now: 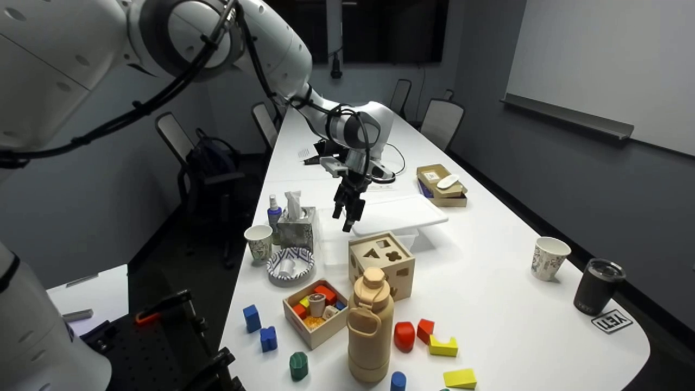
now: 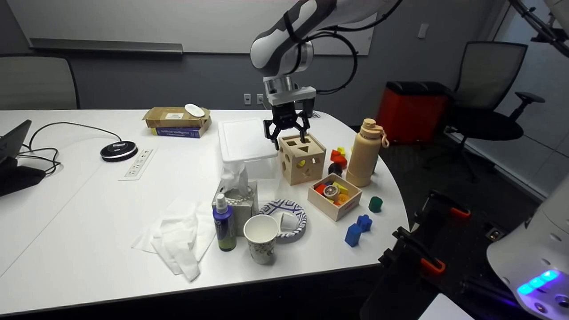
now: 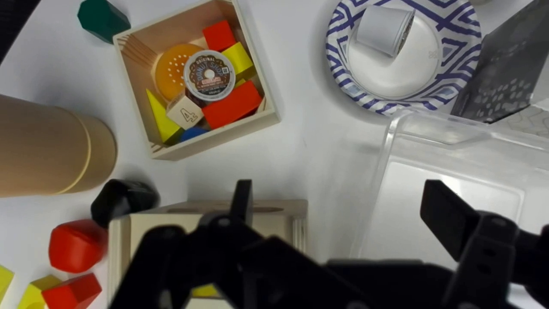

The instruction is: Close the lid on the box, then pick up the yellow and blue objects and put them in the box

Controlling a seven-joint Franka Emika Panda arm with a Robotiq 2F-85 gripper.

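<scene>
The pale wooden box (image 1: 399, 281) stands on the table; it also shows in an exterior view (image 2: 307, 170). The lid (image 1: 383, 254), with its cut holes, shows at the box's top. Something yellow shows inside through a hole. My gripper (image 3: 339, 184) is open and empty; it shows in both exterior views (image 1: 343, 220) (image 2: 290, 144). In the wrist view one finger is over the box's edge, the other over a clear bin. Yellow blocks (image 1: 443, 346) (image 1: 460, 378) lie at the table's near end. Blue blocks (image 1: 252, 319) (image 1: 268, 339) (image 1: 398, 381) lie apart.
A wooden tray (image 3: 214, 140) holds coloured pieces and a coffee pod. A tan bottle (image 2: 364, 155) stands beside the box. The clear plastic bin (image 3: 386, 159) has a white lid (image 2: 246, 140) over part of it. A paper plate (image 3: 394, 92), tissue box and cup (image 2: 261, 240) stand close.
</scene>
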